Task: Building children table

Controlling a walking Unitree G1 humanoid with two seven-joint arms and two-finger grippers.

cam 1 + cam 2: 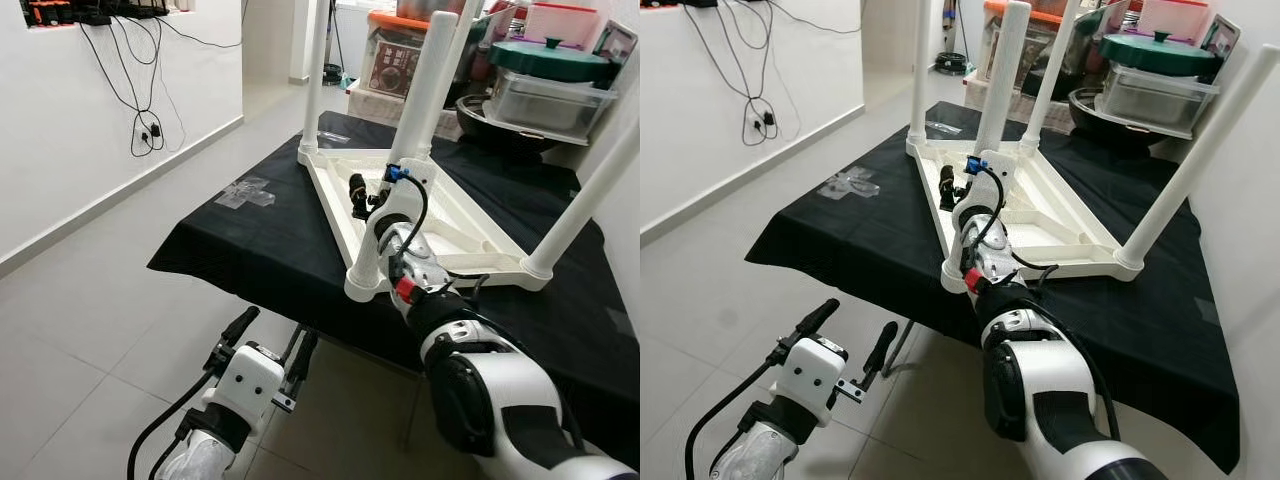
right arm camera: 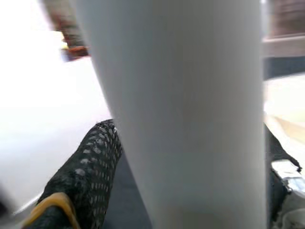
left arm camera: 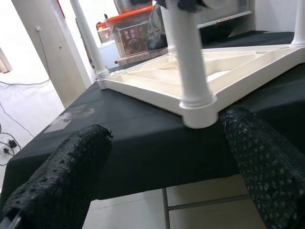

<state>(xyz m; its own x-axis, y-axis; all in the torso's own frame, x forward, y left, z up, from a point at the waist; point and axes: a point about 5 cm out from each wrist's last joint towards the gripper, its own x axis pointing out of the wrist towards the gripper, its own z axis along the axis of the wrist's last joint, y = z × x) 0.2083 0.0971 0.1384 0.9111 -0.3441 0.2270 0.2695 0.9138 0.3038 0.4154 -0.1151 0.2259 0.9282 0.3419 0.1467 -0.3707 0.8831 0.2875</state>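
Open around the near table leg point(image 1: 405, 170), my right gripper point(image 1: 368, 196) straddles its upright shaft above the corner socket. Left gripper point(image 1: 268, 345) hangs spread, beyond the table's edge.

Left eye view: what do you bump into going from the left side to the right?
Wall cables → left gripper → right gripper around the nearest table leg → green-lidded pot.

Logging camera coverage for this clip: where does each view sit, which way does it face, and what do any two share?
Left and right eye views: head, looking down at the upturned table on the black cloth; right gripper at the near leg, left gripper low.
Left wrist view: beyond the cloth edge, looking across past its fingers; shares that leg.
Right wrist view: pressed against the leg.
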